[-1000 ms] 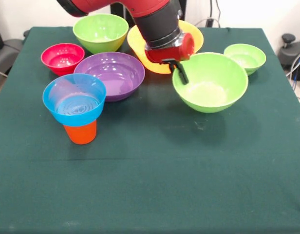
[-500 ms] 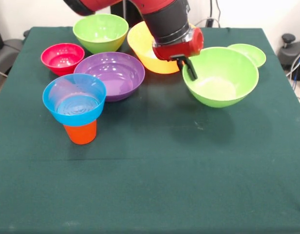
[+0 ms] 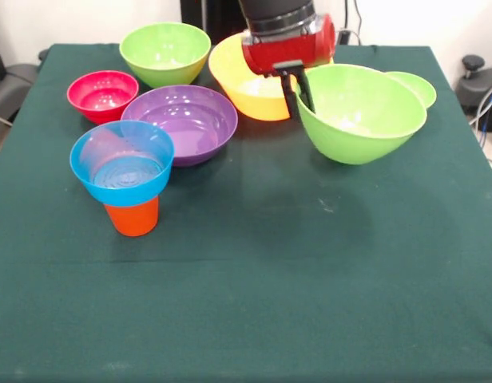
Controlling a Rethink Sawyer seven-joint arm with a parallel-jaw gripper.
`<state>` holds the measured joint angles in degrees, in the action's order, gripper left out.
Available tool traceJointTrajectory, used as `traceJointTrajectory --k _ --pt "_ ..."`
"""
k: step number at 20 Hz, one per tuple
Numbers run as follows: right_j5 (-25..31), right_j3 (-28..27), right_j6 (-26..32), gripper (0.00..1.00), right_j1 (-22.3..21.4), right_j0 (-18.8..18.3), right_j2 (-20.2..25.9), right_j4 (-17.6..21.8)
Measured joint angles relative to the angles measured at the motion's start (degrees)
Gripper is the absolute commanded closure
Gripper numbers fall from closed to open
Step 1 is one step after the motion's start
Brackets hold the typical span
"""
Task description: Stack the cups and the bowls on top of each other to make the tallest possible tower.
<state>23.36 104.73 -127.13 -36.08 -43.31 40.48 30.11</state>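
My gripper [image 3: 299, 94] is shut on the left rim of a large lime green bowl [image 3: 362, 116] and holds it tilted above the table at the right. An orange cup [image 3: 132, 217] stands at the left with a blue bowl [image 3: 122, 163] sitting on it. A purple bowl [image 3: 182, 121] lies behind them. A magenta bowl [image 3: 101, 95] sits at the far left. A yellow bowl [image 3: 242, 84] stands behind my gripper. Another lime green bowl [image 3: 164, 53] is at the back left. A small lime green bowl [image 3: 418, 84] peeks out behind the held one.
The dark green cloth [image 3: 254, 295] covers the table. Grey equipment [image 3: 479, 84] stands off the table's right edge.
My gripper has lifted the large lime green bowl off the cloth and carried it up and to the right. The bowl now hides most of the small green bowl.
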Motion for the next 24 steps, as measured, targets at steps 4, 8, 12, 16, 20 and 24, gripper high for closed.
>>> traceJointTrajectory --k 4,8,12,16,20,24 --pt "0.0 0.0 0.0 1.0 -2.5 -0.2 0.0 0.1" --pt "0.0 0.1 0.0 1.0 -4.4 -1.3 0.1 0.0" --pt "0.6 0.1 0.0 1.0 -5.3 -3.8 0.8 0.0" --pt "2.5 0.1 0.0 1.0 -5.4 -7.0 1.9 0.0" --pt "5.1 0.1 0.0 1.0 -5.4 -9.7 3.2 0.0" --pt "7.6 0.1 0.1 1.0 -5.4 -11.9 4.5 0.0"
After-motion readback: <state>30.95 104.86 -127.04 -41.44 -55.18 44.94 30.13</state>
